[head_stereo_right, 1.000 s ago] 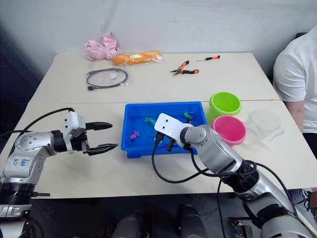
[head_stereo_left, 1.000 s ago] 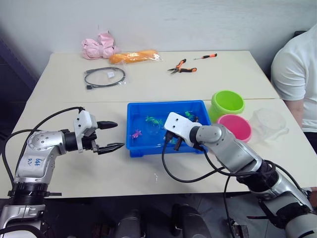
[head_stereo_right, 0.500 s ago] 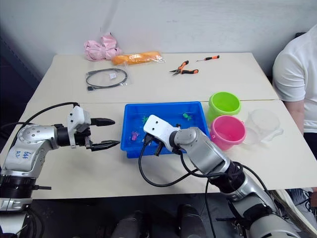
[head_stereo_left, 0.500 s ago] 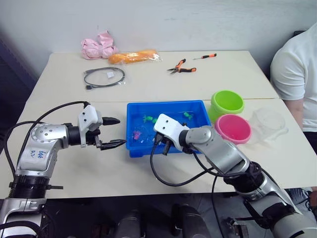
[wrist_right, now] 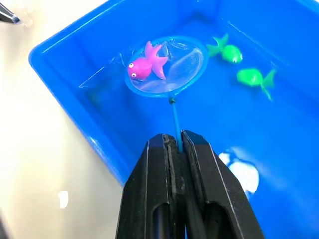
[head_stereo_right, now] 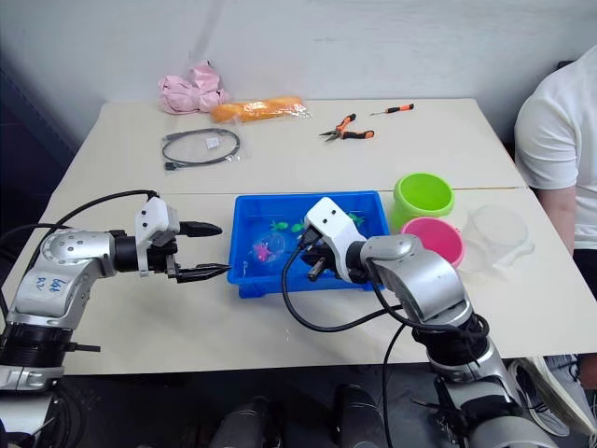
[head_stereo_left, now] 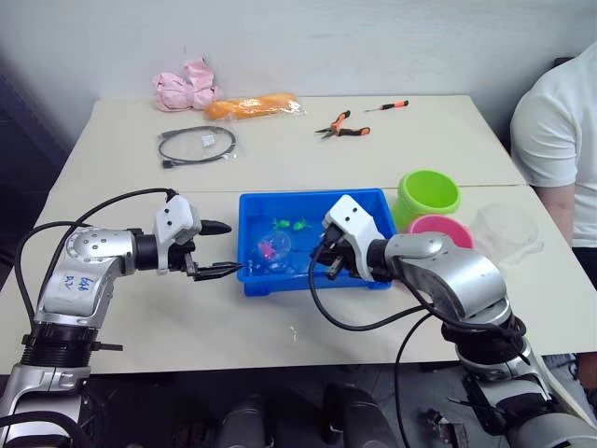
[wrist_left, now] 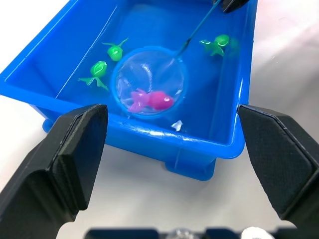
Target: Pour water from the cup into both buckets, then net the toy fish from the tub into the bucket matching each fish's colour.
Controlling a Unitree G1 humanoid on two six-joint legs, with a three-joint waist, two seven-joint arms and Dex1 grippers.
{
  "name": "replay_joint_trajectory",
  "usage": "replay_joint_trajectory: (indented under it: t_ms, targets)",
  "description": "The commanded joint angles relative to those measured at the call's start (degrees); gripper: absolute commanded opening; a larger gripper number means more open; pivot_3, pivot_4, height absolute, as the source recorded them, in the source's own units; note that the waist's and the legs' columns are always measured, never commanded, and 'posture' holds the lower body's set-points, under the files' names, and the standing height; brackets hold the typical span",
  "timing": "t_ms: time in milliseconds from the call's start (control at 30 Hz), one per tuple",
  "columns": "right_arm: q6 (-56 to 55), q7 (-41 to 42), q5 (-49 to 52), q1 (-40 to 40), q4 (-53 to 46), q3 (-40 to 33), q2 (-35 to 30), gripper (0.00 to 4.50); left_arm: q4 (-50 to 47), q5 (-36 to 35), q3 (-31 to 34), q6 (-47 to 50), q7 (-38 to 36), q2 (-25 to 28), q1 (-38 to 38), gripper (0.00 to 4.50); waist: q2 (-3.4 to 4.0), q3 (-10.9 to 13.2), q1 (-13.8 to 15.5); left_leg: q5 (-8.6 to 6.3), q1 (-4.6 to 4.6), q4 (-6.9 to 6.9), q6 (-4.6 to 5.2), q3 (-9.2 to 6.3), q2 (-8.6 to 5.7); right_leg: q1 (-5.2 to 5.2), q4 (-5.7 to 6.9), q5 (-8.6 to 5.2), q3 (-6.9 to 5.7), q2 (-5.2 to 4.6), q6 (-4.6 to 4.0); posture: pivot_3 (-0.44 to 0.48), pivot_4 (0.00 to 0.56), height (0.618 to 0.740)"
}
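The blue tub (head_stereo_left: 252,283) stands mid-table with water in it. My right gripper (wrist_right: 175,140) is shut on the thin handle of the net (wrist_right: 165,67), over the tub's near side. The net's hoop holds a pink toy fish (wrist_right: 145,65) at the water's surface. Green fish (wrist_right: 227,51) lie loose beside it in the tub. My left gripper (head_stereo_left: 231,248) is open just outside the tub's left wall, holding nothing. The lime green bucket (head_stereo_left: 429,194) and the pink bucket (head_stereo_left: 446,229) stand right of the tub, and the clear cup (head_stereo_left: 506,229) is beyond them.
A coiled black cable (head_stereo_left: 197,145), orange-handled pliers (head_stereo_left: 342,126), a screwdriver (head_stereo_left: 387,106), an orange packet (head_stereo_left: 254,106) and a pink cloth (head_stereo_left: 187,87) lie on the far table. A person in a white shirt (head_stereo_left: 555,131) sits at the right edge.
My right gripper has swung the net under the pink fish, which now lies in the hoop, and has shifted right. My left gripper has edged closer to the tub.
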Motion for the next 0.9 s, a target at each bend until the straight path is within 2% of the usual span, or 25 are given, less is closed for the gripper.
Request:
replay_joint_trajectory:
  t_ms: [33,233,433,533,633,800,900]
  targets:
    - [2.8,2.0,4.8,1.7,-5.0,-7.7,-3.2,0.0,-0.9,-1.5,0.6,-1.7,-1.3,-1.0,-1.6,4.44,0.0,0.0,0.2,0.0,0.0,0.0,0.0,-0.02,-0.01,0.01,-0.01,0.0,0.01,-0.01,0.0,0.0,0.15,0.74]
    - [4.9,1.5,9.8,6.2,-9.6,-19.5,-6.3,0.0,-3.6,-9.6,2.5,0.0,-4.9,-5.8,-2.7,4.44,0.0,0.0,0.2,-0.03,-0.02,0.0,0.05,-0.03,-0.02,0.02,-0.04,0.0,0.03,-0.05,0.0,0.0,0.15,0.74]
    - [2.5,4.1,15.7,15.5,-17.2,-32.7,-9.8,0.0,-0.7,-10.3,1.1,-1.1,-5.1,-9.6,-6.2,4.44,0.0,0.0,0.4,-0.02,0.01,-0.05,0.03,-0.03,-0.03,0.05,-0.06,0.0,0.03,0.01,0.0,0.0,0.15,0.74]
    - [-3.1,4.8,17.4,22.9,-20.4,-43.6,-10.1,0.0,2.1,-9.6,-0.5,-1.9,-6.1,-12.2,-8.6,4.44,0.0,0.0,1.3,-0.02,0.02,-0.04,0.05,-0.04,-0.08,0.08,-0.09,0.01,0.03,0.06,0.01,0.0,0.15,0.74]
    - [-7.0,5.7,18.5,29.7,-21.7,-51.5,-11.3,0.0,4.5,-8.8,-1.5,-2.8,-7.1,-13.7,-9.9,4.44,0.0,0.0,1.7,0.0,0.04,-0.04,0.08,-0.01,-0.13,0.1,-0.09,0.02,0.04,0.18,0.04,0.0,0.15,0.74]
    - [-15.8,5.5,16.3,40.6,-20.4,-61.0,-12.1,0.0,7.3,-7.9,-2.8,-4.0,-7.7,-15.7,-11.6,4.44,0.0,0.0,1.9,0.02,0.08,-0.04,0.13,-0.03,-0.18,0.16,-0.1,0.03,0.05,0.17,0.06,0.0,0.15,0.74]
    - [-26.2,4.4,10.6,46.1,-17.0,-61.2,-11.6,0.0,8.1,-7.5,-3.3,-4.3,-7.8,-16.7,-12.3,4.44,0.0,0.0,2.2,0.03,0.12,-0.04,0.16,-0.01,-0.22,0.18,-0.09,0.04,0.04,0.16,0.07,0.0,0.15,0.74]
